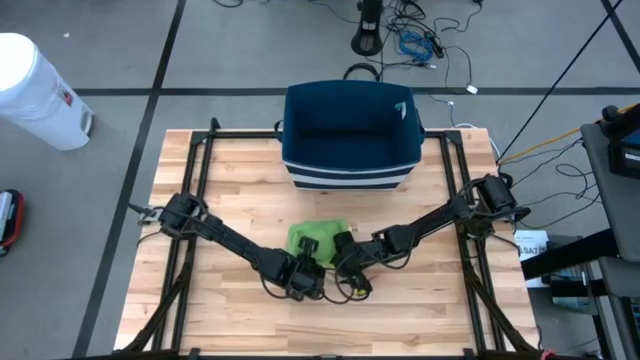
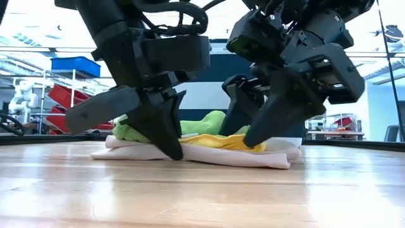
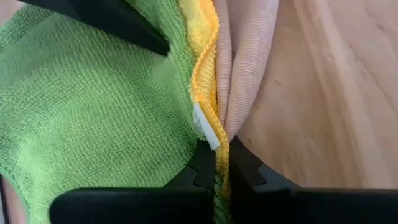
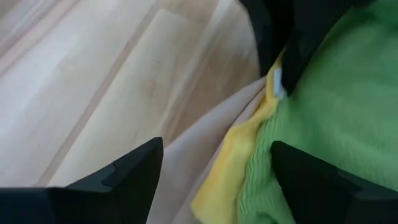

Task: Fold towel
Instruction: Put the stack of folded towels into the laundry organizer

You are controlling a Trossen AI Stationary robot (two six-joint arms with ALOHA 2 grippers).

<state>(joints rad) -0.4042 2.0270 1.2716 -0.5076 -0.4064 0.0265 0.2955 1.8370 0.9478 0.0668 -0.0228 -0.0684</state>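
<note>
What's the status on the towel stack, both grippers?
Left gripper shut on yellow towel edge. Right gripper open, straddling the stack. Green towel on top. Nothing blocking.

Large lettering is showing on the white item on the floor right of the table. The white tag (image 3: 207,126) on the yellow cloth (image 3: 202,37) is appearing blank; the mark on the blue bin (image 1: 350,135) is staying illegible.
</note>
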